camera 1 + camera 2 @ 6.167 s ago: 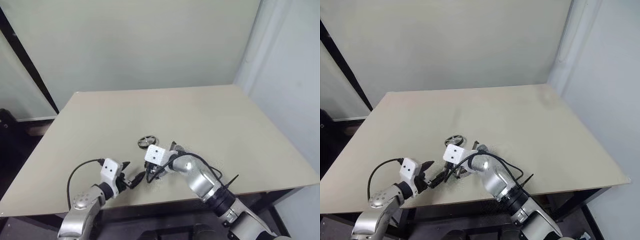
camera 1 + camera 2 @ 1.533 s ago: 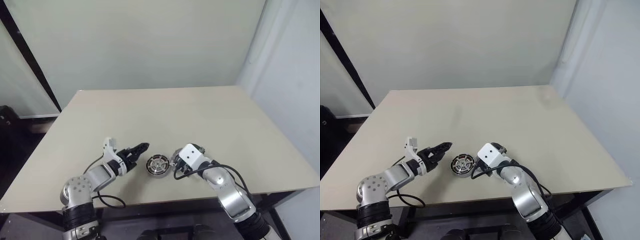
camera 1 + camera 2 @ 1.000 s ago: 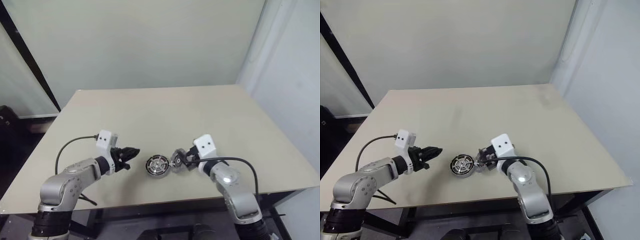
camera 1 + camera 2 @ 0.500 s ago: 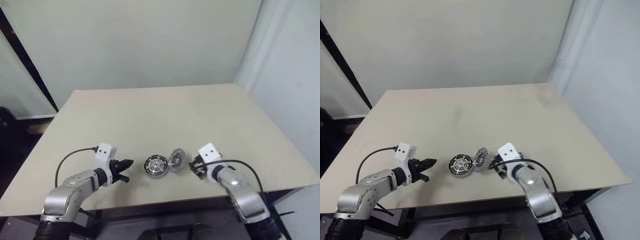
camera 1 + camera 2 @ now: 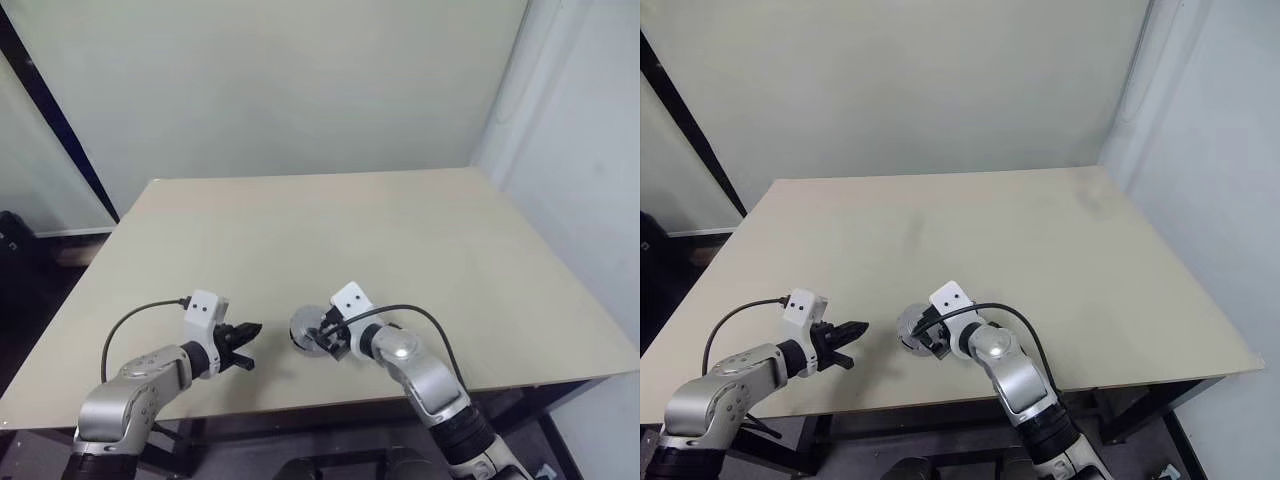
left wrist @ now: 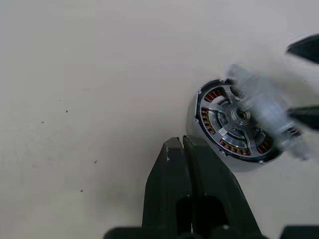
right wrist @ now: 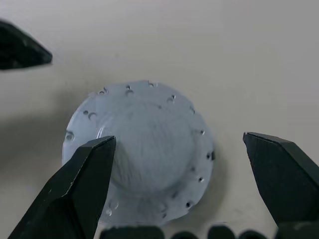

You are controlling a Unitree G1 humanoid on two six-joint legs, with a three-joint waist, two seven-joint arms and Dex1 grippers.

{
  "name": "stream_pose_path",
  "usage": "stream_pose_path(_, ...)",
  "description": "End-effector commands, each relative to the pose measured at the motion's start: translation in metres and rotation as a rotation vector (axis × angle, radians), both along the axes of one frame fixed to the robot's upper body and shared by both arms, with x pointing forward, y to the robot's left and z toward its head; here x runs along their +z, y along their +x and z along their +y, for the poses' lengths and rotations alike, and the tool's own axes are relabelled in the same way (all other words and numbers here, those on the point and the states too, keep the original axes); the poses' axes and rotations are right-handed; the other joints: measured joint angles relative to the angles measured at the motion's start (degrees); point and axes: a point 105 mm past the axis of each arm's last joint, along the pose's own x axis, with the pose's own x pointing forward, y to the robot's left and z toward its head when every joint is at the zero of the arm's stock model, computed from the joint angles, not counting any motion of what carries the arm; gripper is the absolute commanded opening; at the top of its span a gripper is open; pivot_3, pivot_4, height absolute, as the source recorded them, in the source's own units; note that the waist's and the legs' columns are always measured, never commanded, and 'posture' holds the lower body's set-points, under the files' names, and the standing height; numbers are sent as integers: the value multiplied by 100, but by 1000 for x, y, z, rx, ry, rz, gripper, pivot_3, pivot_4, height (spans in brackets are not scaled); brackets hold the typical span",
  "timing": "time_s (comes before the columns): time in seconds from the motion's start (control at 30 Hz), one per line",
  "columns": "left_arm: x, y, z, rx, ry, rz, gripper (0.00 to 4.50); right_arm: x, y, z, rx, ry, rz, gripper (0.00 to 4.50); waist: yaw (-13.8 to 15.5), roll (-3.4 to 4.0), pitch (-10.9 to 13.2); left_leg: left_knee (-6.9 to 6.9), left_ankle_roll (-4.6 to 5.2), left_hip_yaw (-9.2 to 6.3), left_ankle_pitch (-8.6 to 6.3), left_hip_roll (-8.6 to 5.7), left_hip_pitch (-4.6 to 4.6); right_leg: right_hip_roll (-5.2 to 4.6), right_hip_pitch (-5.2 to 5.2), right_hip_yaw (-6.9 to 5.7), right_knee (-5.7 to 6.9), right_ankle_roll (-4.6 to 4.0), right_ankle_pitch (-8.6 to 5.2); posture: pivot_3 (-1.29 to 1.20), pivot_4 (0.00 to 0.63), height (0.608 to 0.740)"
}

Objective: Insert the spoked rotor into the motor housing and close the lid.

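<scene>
Your right tool (image 7: 177, 181) is spread wide open around the lid (image 7: 142, 149), low centre of frame on the table (image 5: 400, 240). It's sitting over the motor housing (image 6: 234, 124). Your left tool (image 5: 248, 345) is clenched on nothing, lower left.

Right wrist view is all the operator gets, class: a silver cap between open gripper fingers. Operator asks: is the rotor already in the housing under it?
Observer: Yes. The left wrist view shows the spoked rotor seated in the motor housing, inside the copper windings.
Operator: Is the lid fully down?
Observer: Not yet. The lid covers one side, and windings show beside it.
Operator: Where is the left gripper?
Observer: The left gripper is shut, clear of the housing on its left.
</scene>
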Motion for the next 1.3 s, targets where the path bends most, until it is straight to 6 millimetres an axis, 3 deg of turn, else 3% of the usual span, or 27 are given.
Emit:
stream_pose_path(0.03, 16, 2, 4, 3, 26, -57, 28, 18, 3, 12, 43, 70, -51, 4500, 1, 0, 0, 1, 0, 0, 0, 0, 0, 0, 0, 0, 0, 0, 0, 0, 0, 740)
stream_pose_path(0.4, 11, -1, 0, -30, 23, -35, 28, 28, 12, -1, 168, 139, -45, 4500, 1, 0, 0, 5, 0, -1, 1, -1, 6, 1, 10, -1, 1, 0, 0, 0, 0, 740)
stream_pose_path(0.6, 11, -3, -2, -59, 26, -29, 28, 19, 8, -4, 319, 97, -41, 4500, -5, 0, 0, 3, 1, -1, 1, 0, 10, 4, 12, -1, 2, 0, 0, 0, 0, 740)
stream_pose_path(1.13, 3, -26, 8, -100, 26, 28, 28, 5, 21, 11, 381, 75, -17, 4500, -22, 2, 1, 5, 1, -1, 1, 0, 25, 4, 28, 0, 4, 0, 0, 0, 0, 740)
stream_pose_path(1.3, 0, -29, 10, -86, 25, 40, 0, 2, 24, 10, 364, 79, -1, 3264, -22, 3, 1, 5, 1, -2, 1, 0, 27, 4, 29, 0, 4, -1, 0, 0, 0, 740)
